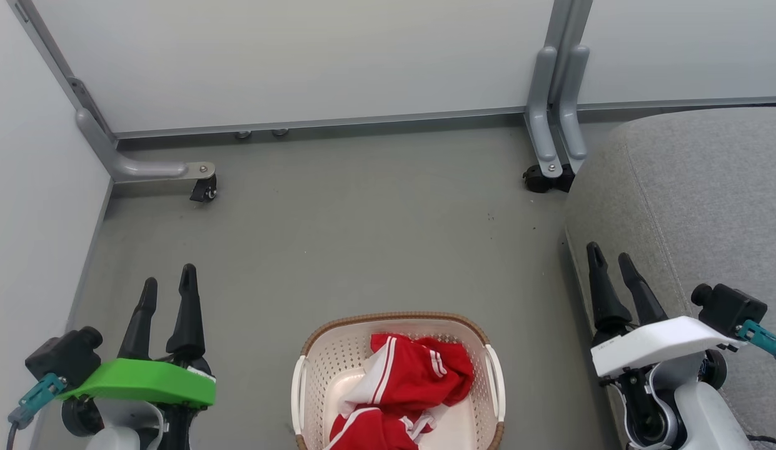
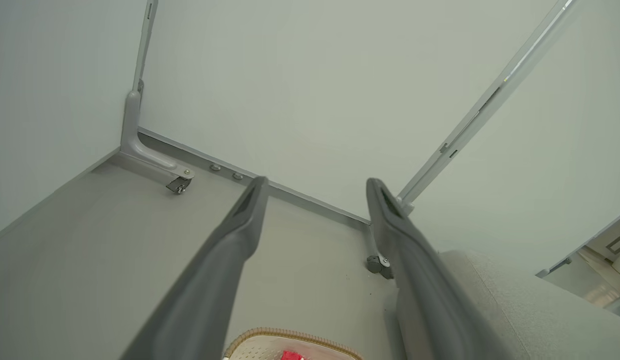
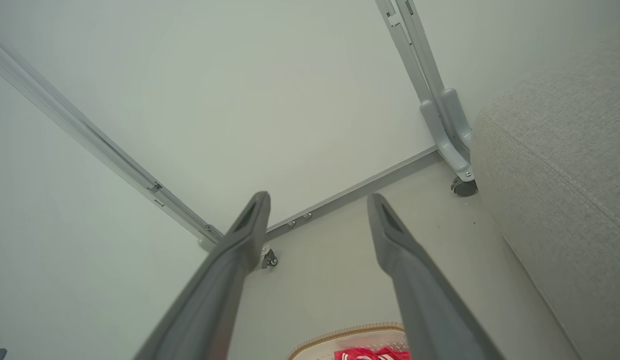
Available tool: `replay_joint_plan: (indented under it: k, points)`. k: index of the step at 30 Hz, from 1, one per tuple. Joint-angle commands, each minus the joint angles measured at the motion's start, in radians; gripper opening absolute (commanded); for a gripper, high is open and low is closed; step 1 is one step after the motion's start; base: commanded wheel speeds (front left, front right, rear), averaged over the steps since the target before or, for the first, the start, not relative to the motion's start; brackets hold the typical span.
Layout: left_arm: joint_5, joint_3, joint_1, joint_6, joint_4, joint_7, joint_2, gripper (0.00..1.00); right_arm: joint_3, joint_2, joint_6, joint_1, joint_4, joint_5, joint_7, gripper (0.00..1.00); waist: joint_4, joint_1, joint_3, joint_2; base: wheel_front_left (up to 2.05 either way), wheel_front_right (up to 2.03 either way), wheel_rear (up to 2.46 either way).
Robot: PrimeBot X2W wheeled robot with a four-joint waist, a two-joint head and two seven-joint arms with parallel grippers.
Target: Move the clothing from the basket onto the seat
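A cream perforated basket [image 1: 316,369] with a brown woven rim stands on the floor at the bottom centre of the head view. Red clothing [image 1: 413,381] with white stripes lies crumpled inside it. The grey seat [image 1: 694,200] fills the right side. My left gripper [image 1: 169,287] is open at the lower left, away from the basket. My right gripper [image 1: 609,257] is open at the lower right, beside the seat's edge. In the left wrist view the open gripper [image 2: 314,185] points at the wall, with the basket [image 2: 290,334] rim below. The right wrist view has its gripper [image 3: 317,200] open towards the wall, with the clothing [image 3: 372,354] at the bottom edge.
White partition panels close off the back and left. Their grey feet with castors [image 1: 203,187] [image 1: 547,178] rest on the grey floor. Open floor lies between the basket and the back panel.
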Motion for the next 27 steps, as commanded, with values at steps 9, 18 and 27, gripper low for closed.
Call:
replay_joint_plan:
  k: [9, 18, 27]
  points:
    - [0.124, -0.003, -0.002, -0.003, 0.012, -0.032, 0.007, 1.0, 0.012, -0.001, 0.0, -0.027, 0.004, -0.154, -0.025, 1.0, 0.002, 0.0, -0.004, 0.0, 0.0, 0.0, 0.0]
    - [0.215, -0.004, 0.007, -0.004, 0.029, -0.056, 0.005, 1.0, 0.02, 0.005, 0.0, -0.023, 0.002, -0.265, -0.038, 1.0, 0.002, 0.0, -0.006, 0.0, 0.0, 0.0, 0.0]
    - [0.297, 0.005, 0.013, -0.004, 0.052, -0.076, -0.002, 1.0, 0.029, 0.008, 0.0, -0.022, 0.013, -0.348, -0.05, 1.0, 0.003, 0.0, -0.007, 0.0, 0.0, 0.0, 0.0]
